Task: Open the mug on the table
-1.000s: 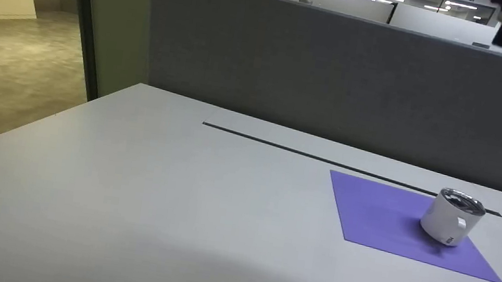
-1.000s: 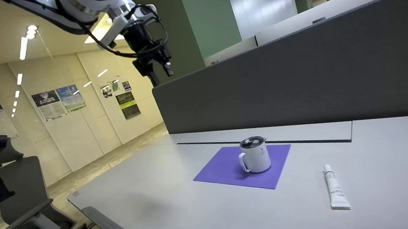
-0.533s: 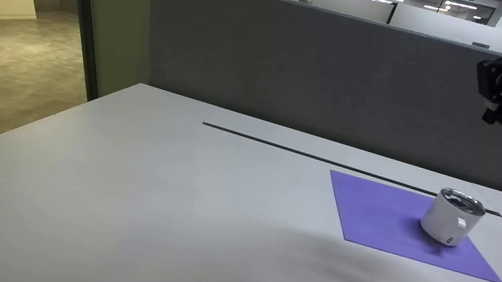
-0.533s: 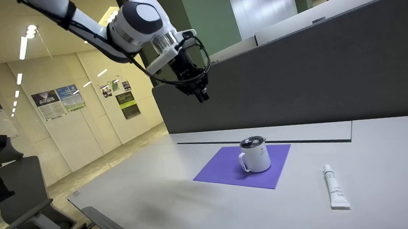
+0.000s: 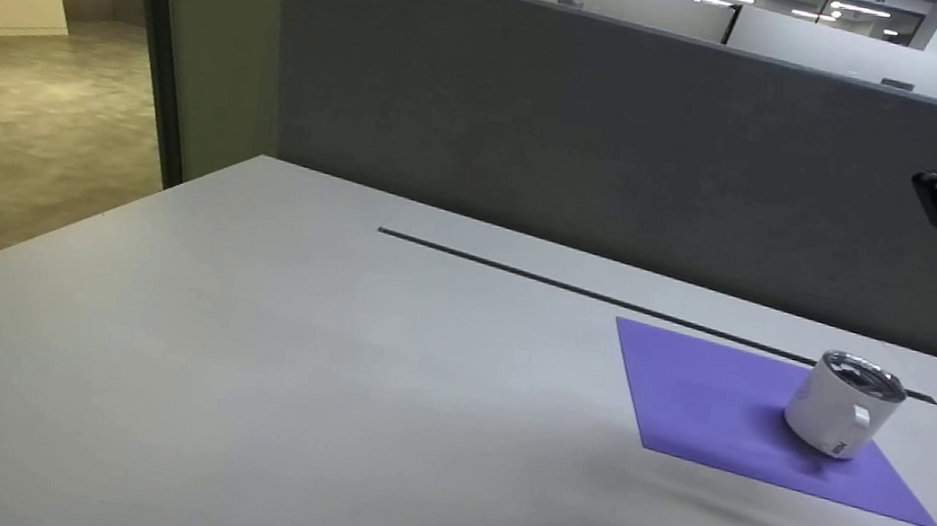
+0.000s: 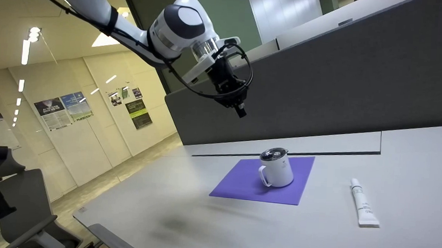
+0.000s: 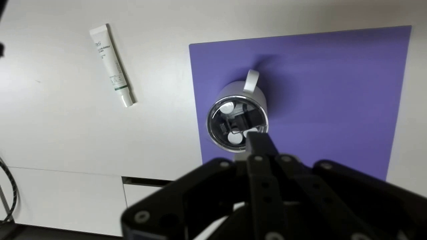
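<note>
- I have the pincer clenched, its fingertips drawn together, hanging in mid-air above the table.
- The white mug is below the pincer and apart from it, upright on a purple mat; on my wrist view it sits just past the fingertips.
- Its clear lid is on, the black slider tab facing up toward the pincer.
- I see the mug's handle on the side away from the fingertips.
- The mat lies beneath the pincer, reaching mostly to its right in the wrist view.
- A white squeeze tube lies off the mat, left of the pincer and beyond it in that view, cap end nearer the fingertips.
- A dark slot in the tabletop shows left of the pincer there.
- In both exterior views a grey partition stands behind the pincer.
- In an exterior view the white robot arm runs up and left from the pincer, and an office chair is well apart, lower left of it.
</note>
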